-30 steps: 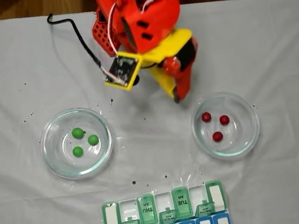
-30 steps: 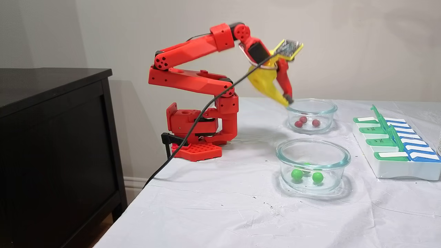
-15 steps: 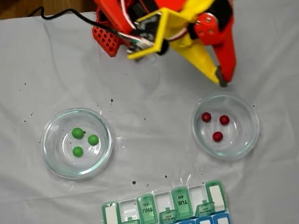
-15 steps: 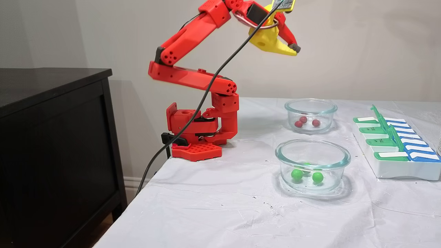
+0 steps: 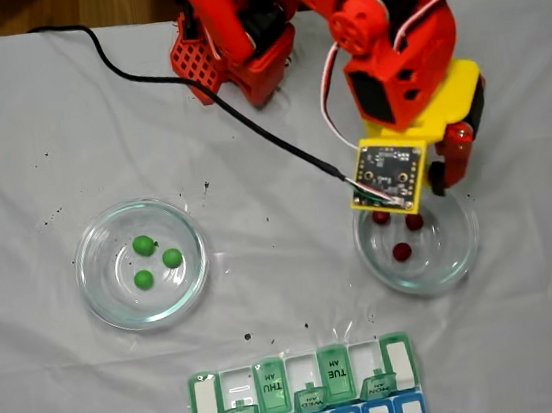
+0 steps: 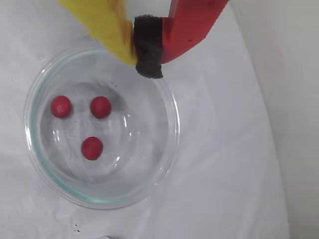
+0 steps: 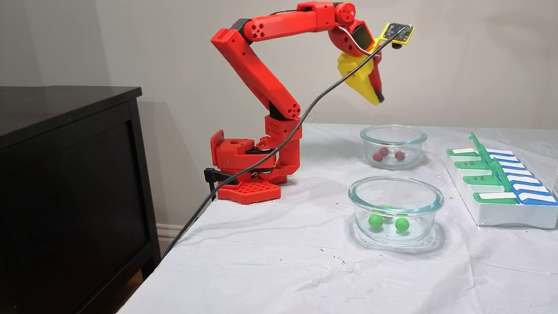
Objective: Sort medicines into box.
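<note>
Gripper [image 6: 148, 47]: closed and empty, yellow finger [image 6: 107, 25] and red finger [image 6: 192, 27] meeting on a black foam pad at the top centre of the wrist view; in the side fixed view it [image 7: 378, 100] hangs in the air, upper centre-right, tips pointing down, well above the far dish.
Arm [image 7: 257, 74]: red, base at the left of the white cloth in the side view, elbow raised, forearm reaching right; a black cable [image 7: 270, 152] droops from the wrist off the table edge.
Wrist camera board [image 5: 386, 175]: on a yellow mount, centre right in the top fixed view, covering the upper left rim of the red-ball dish.
Red medicines [image 6: 91, 148]: three balls in a clear glass dish [image 6: 172, 124], left half of the wrist view, lying apart from one another; the same dish [image 5: 462, 244] sits centre right in the top view, and back centre-right in the side view [image 7: 414, 139].
Green medicines [image 5: 144, 245]: three balls in a second glass dish [image 5: 95, 289], centre left in the top view; in the side view this dish [image 7: 431, 205] is the nearer one.
Box [image 5: 400, 357]: bottom centre of the top view, below and between the two dishes, apart from both; green lids marked THU, WED, TUE, MON, several standing open, a blue-lidded row at the frame's lower edge; at the right edge of the side view [image 7: 501, 213].
Table [image 5: 32, 105]: covered by a wrinkled white cloth with dark specks.
</note>
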Action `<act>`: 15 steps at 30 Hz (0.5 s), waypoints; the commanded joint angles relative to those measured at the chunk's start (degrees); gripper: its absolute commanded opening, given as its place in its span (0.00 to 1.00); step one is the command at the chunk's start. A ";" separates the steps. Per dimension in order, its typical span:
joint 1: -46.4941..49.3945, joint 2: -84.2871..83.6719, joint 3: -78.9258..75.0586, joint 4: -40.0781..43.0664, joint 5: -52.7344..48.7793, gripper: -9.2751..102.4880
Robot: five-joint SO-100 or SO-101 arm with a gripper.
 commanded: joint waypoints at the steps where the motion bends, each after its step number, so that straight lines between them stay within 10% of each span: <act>1: 0.26 -8.88 -11.16 2.46 1.41 0.08; 15: 4.83 -19.34 -20.57 5.10 10.11 0.08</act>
